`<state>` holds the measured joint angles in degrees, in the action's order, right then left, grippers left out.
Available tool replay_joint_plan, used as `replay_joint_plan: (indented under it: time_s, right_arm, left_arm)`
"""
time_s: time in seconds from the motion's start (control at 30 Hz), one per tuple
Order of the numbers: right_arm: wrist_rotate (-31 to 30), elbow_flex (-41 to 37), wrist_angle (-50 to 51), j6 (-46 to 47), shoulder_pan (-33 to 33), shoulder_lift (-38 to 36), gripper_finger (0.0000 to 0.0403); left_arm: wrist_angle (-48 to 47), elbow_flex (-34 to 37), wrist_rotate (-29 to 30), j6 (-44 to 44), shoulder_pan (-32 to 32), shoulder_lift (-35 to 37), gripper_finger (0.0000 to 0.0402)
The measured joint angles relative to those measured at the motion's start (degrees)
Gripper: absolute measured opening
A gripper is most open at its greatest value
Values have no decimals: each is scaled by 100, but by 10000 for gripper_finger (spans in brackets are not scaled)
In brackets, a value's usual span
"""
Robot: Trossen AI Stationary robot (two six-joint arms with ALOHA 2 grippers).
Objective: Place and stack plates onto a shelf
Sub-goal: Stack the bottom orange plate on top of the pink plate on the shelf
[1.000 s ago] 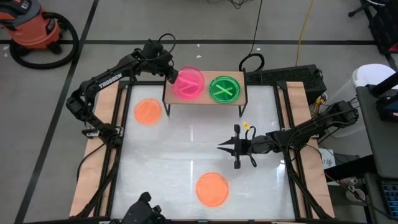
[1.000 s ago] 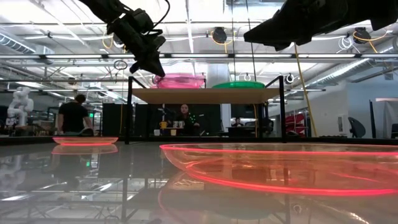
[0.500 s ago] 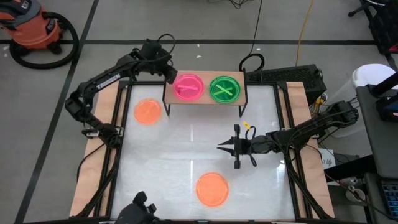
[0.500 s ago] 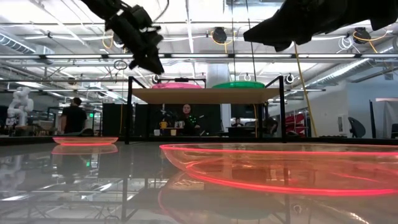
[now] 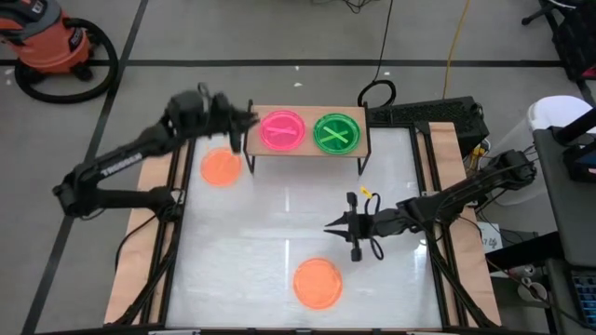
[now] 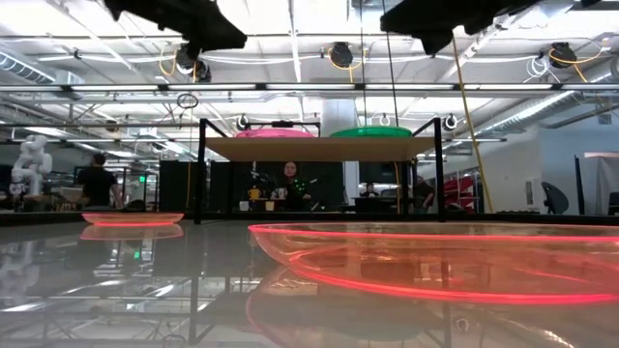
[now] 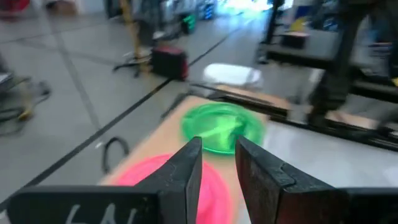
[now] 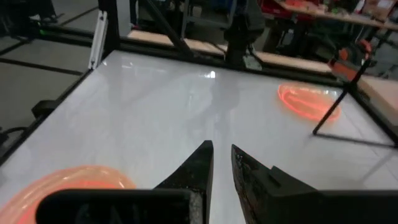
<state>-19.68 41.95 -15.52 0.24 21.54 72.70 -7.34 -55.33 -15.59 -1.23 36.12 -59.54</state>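
Observation:
The shelf (image 5: 306,149) is a light-wood board on black legs at the table's far edge. On it lie a pink plate (image 5: 282,129) and a green plate (image 5: 336,132), side by side, each flat on its base. Two orange plates lie on the table: one (image 5: 221,167) left of the shelf, one (image 5: 317,282) near the near edge. My left gripper (image 5: 248,119) is open and hovers just left of the shelf's left end, clear of the pink plate (image 7: 143,183). My right gripper (image 5: 331,224) hangs over mid-table with a narrow gap between its fingers (image 8: 222,147).
White tabletop (image 5: 279,214) with black rails along both sides. Cables and a black box (image 5: 438,113) sit behind the shelf's right end. A shop vacuum (image 5: 51,42) stands on the floor at the far left. People sit in the room beyond (image 6: 290,184).
My left gripper let go of the pink plate, which was tilted on the shelf's left half and now lies flat there. The gripper then drew back toward the table's left edge and rose, clear of the shelf.

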Motion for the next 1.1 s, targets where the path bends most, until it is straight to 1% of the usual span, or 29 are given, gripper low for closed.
replay_joint_plan:
  time_s: [0.1, 0.2, 0.27, 0.4, 0.53, 0.57, 0.67, 0.87, 0.97, 1.1]
  right_arm:
    - [38, 6, 50, 198, -44, 96, 43]
    - [196, 207, 273, 408, -115, 227, 43]
    - [199, 393, 465, 398, -127, 282, 43]
    - [240, 542, 744, 439, -138, 466, 44]
    - [218, 539, 720, 882, -188, 857, 53]
    - [313, 535, 726, 1016, -224, 997, 58]
    - [644, 527, 683, 1345, -321, 1382, 74]
    - [1223, 527, 287, 1562, -347, 2039, 115]
    - [1246, 527, -16, 1683, -332, 2297, 131]
    - [1244, 527, 16, 1839, -332, 2574, 142]
  left_arm:
    - [961, 987, 86, 95, -424, 451, 104]
    - [1710, 1721, 113, 176, -697, 802, 104]
    - [2094, 2024, 115, 340, -817, 1001, 104]
    - [2459, 2515, 128, 503, -1129, 1284, 104]
    - [3204, 3096, 195, 530, -1517, 1297, 104]
    - [3439, 3222, 271, 531, -1593, 1297, 104]
    - [3807, 3410, 490, 500, -1711, 1301, 104]
    - [3786, 3438, 515, 469, -1838, 1266, 104]
    - [3775, 3440, 515, 456, -1864, 1225, 104]
    - [3697, 3440, 515, 452, -1869, 1223, 104]
